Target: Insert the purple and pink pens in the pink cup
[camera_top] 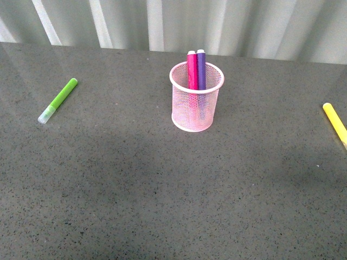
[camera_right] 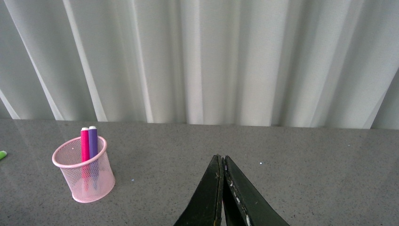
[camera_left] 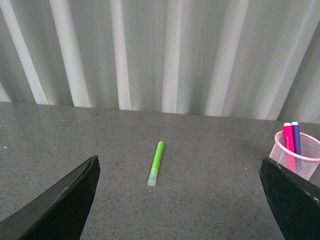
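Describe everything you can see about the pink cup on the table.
The pink cup is a pale pink wire-mesh cylinder with a smooth rolled rim, standing upright on the grey speckled table. Inside it, the pink pen and purple pen stand side by side against the far rim, tops poking above it. Neither claw touches it.

A: What colours are in the cup?
B: The pink cup is pale pink mesh; the pink pen is magenta, the purple pen dark violet.
A: And elsewhere?
B: A lime-green marker with a clear end, a yellow marker, a speckled grey table, white curtains.
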Available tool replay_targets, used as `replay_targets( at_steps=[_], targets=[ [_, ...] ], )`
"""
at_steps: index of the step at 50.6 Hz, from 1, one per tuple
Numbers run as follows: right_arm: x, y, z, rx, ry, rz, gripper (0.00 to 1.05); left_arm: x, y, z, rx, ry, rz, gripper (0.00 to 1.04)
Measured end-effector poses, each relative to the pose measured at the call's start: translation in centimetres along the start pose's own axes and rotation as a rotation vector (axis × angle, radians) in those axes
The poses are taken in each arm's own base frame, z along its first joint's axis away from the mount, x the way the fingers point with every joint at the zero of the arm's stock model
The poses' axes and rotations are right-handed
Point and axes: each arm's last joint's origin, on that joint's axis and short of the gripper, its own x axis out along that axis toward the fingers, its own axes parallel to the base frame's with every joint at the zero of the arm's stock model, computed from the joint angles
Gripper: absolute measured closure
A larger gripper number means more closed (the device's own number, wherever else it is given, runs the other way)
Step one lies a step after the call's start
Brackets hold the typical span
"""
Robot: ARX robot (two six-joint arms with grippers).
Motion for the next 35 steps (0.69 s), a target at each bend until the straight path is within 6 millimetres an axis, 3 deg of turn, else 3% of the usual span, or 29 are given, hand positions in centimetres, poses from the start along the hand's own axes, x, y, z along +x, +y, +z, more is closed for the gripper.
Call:
replay_targets(
  at_steps=[5, 9, 22, 35],
  targets=[
    [0.0, 0.0, 0.0, 0.0, 0.0, 0.0, 0.72, 0.0, 0.0, 0.0, 0.0, 0.0, 0.0, 0.07],
    [0.0, 0.0, 0.0, 0.0, 0.0, 0.0, 0.51, 0.0, 0.0, 0.0, 0.0, 0.0, 0.0, 0.07],
    [0.0, 0.0, 0.0, 0.0, 0.0, 0.0, 0.06, 0.0, 0.0, 0.0, 0.0, 0.0, 0.0, 0.07],
    [0.0, 0.0, 0.0, 0.001, 0.0, 0.0, 0.07, 0.0, 0.0, 0.0, 0.0, 0.0, 0.0, 0.07]
  ],
)
